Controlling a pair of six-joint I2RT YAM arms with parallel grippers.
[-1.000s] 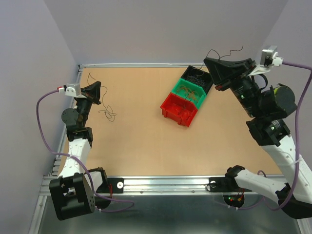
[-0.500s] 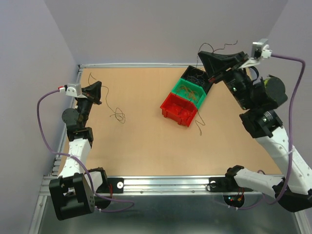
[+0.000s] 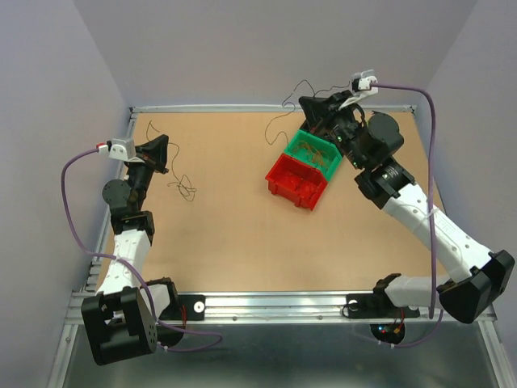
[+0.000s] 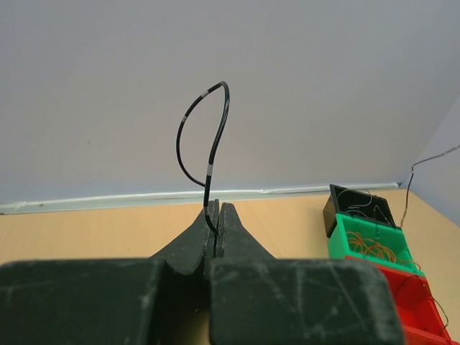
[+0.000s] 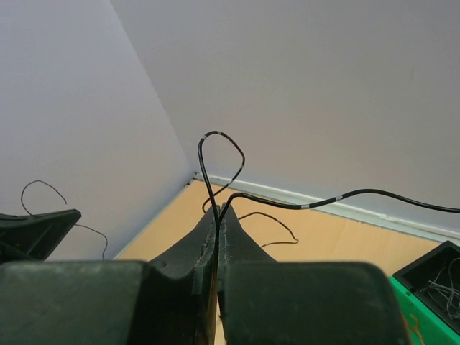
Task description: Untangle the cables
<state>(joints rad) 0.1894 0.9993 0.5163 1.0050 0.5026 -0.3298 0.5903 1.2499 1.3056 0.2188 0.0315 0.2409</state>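
Two thin dark cables are held up. My left gripper (image 3: 158, 153) is at the table's far left, shut on one dark cable (image 4: 209, 136) that loops above its tips (image 4: 217, 210); the cable's tail hangs to a curl (image 3: 184, 188) on the table. My right gripper (image 3: 310, 107) hangs over the back edge above the bins, shut on another dark cable (image 5: 224, 144). One strand of it runs off to the right (image 5: 359, 194) and a tail dangles left (image 3: 276, 129). More curly cables lie in the green bin (image 3: 317, 152) and the red bin (image 3: 296, 183).
The red, green and black bins (image 4: 358, 207) stand in a diagonal row at the back right; my right arm covers most of the black one from above. Purple walls close in the left, back and right. A metal rail (image 3: 266, 305) runs along the near edge.
My right arm has swung left from the back right corner to above the bins, carrying its cable with it. The left gripper stayed put; its cable's hanging end swayed.
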